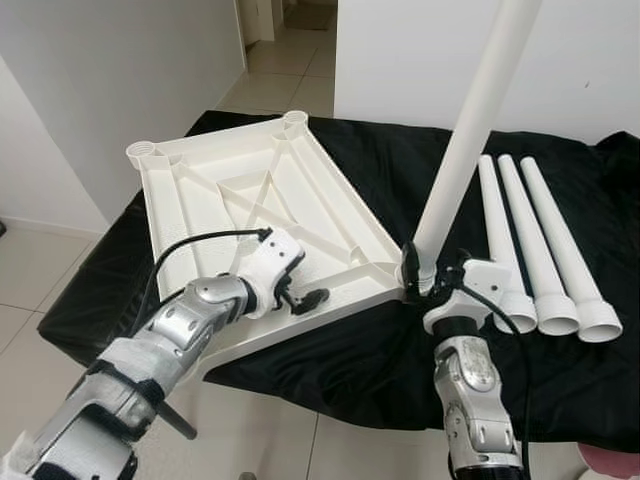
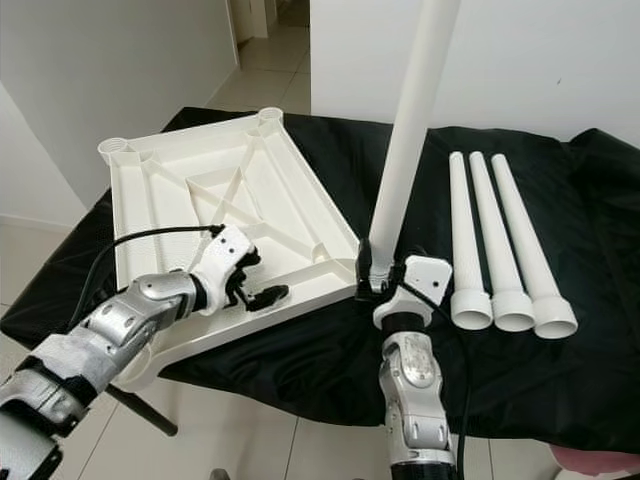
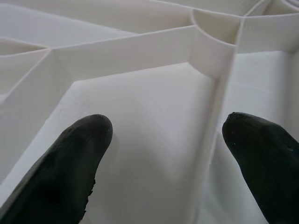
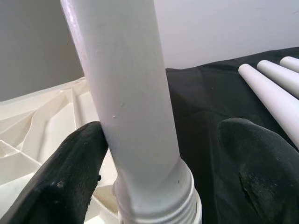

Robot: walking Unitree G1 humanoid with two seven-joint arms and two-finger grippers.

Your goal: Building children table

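At the ribbed white plastic tabletop (image 1: 270, 200), our right gripper (image 1: 425, 275) loosely brackets the upright white leg (image 1: 470, 130); our left gripper (image 1: 300, 297) rests spread apart.

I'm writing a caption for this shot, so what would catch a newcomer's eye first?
The tall white leg standing up at the near right corner of the upturned white tabletop, with the right gripper around its base. Next, three more legs lying side by side on the black cloth to its right. The left gripper hovers open over the tabletop's near edge.
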